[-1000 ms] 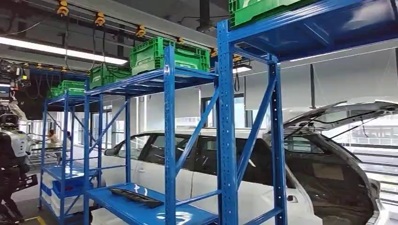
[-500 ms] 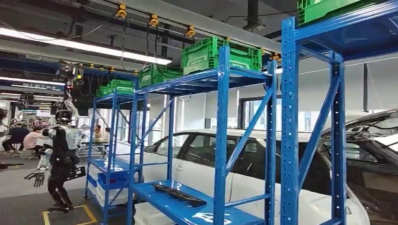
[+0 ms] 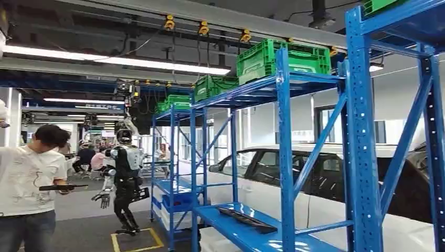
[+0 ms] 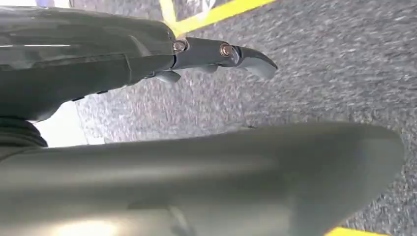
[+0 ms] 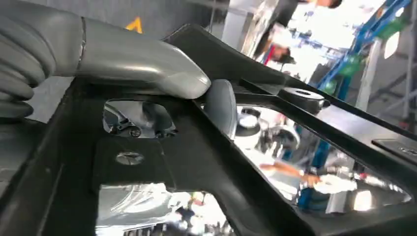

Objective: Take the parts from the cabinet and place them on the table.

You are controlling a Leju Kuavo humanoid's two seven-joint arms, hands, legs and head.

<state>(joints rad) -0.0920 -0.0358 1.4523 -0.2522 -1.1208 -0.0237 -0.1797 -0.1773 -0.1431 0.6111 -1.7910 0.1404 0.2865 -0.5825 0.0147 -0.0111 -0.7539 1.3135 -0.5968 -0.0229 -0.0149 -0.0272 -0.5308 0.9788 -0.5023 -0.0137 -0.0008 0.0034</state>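
Now view's swung left: person [image 3: 29, 189] appears; right hand [image 5: 147, 64] grips black part [image 5: 206, 162], left unclear.

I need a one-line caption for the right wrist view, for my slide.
Right hand holds a black plastic part, thumb pressed on its frame.

Part [image 5: 206, 162]: under my right hand [image 5: 147, 64], my fingers [image 5: 221, 105] across its frame. Left hand [image 4: 221, 51]: over the floor [image 4: 319, 73], fingers well above it. Ahead: cabinet [image 3: 286, 157], a part [image 3: 246, 219] on its low shelf, crates [image 3: 283, 60] on top, car [image 3: 315, 178] behind, person [image 3: 31, 189] far left.
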